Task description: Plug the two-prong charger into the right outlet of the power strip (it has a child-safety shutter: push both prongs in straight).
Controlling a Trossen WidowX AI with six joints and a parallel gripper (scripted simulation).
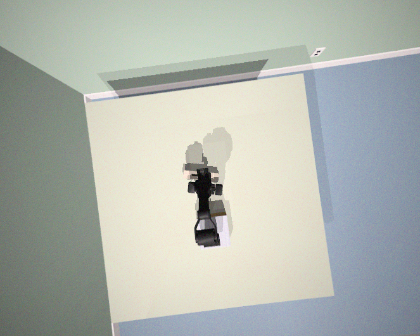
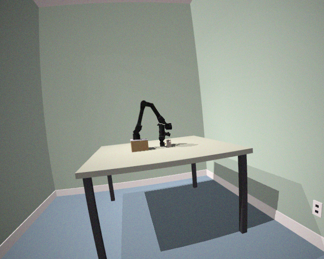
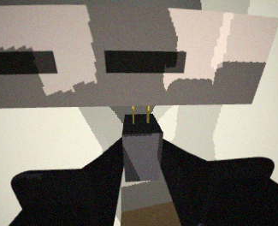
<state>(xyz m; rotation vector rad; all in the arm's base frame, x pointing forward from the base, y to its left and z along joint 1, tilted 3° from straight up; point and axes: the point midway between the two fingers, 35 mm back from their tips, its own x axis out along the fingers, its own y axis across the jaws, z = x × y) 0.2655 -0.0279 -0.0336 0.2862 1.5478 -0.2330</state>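
Black arm (image 2: pixel 148 111) arches up from its base, wrist pointing down at the table (image 2: pixel 184 156). Fingers clamp the grey charger (image 3: pixel 142 150), prongs (image 3: pixel 140 115) toward 12 o'clock, just short of the power strip (image 3: pixel 129 86) and its dark slot (image 3: pixel 142 61).

Pale table (image 2: pixel 212 151) on dark legs, brown box (image 2: pixel 139 145) (perhaps cardboard), wall outlet (image 2: pixel 316 208) near the floor.

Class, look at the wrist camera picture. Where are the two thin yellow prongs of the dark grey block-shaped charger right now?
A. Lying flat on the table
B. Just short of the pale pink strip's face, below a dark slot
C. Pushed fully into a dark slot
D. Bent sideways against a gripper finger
B: the two yellow prongs stand straight on the dark grey charger, which the gripper clamps, their tips short of the pale pink power strip and below its dark slot.
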